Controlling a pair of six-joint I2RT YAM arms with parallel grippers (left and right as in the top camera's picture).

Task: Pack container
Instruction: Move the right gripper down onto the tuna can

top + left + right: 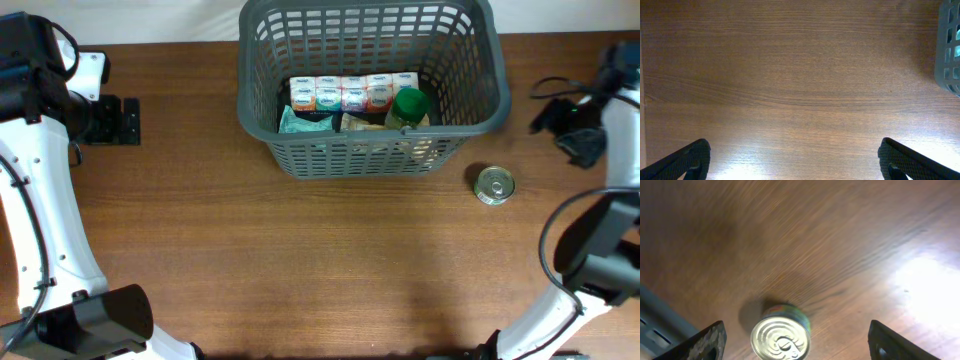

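Right jaws: standing wide apart and gripping nothing, with the right gripper [796, 339] hovering to the right of the tin can [781, 338] at the bottom centre of the right wrist view.
Left jaws: likewise spreading wide and holding nothing, with the left gripper [795, 160] hanging over bare table [790, 75] (only wood grain below).
Tin can: standing upright on the wood, lying to the lower right of the container and apart from it.
Container [370, 160]: sitting at the top centre of the overhead view, peeking in at the right edge of the left wrist view.
Contents: already holding a row of small cartons [350, 92] along the far wall, a green-lidded jar [408, 104] and a teal packet [300, 122].
Handling: probably feeling stiff and light as bare plastic, though gaining weight with each item; likely sliding on the smooth wood if bumped.
Hold: judging the rim or the lattice slots as the best purchase, pinching the wall between the fingers.
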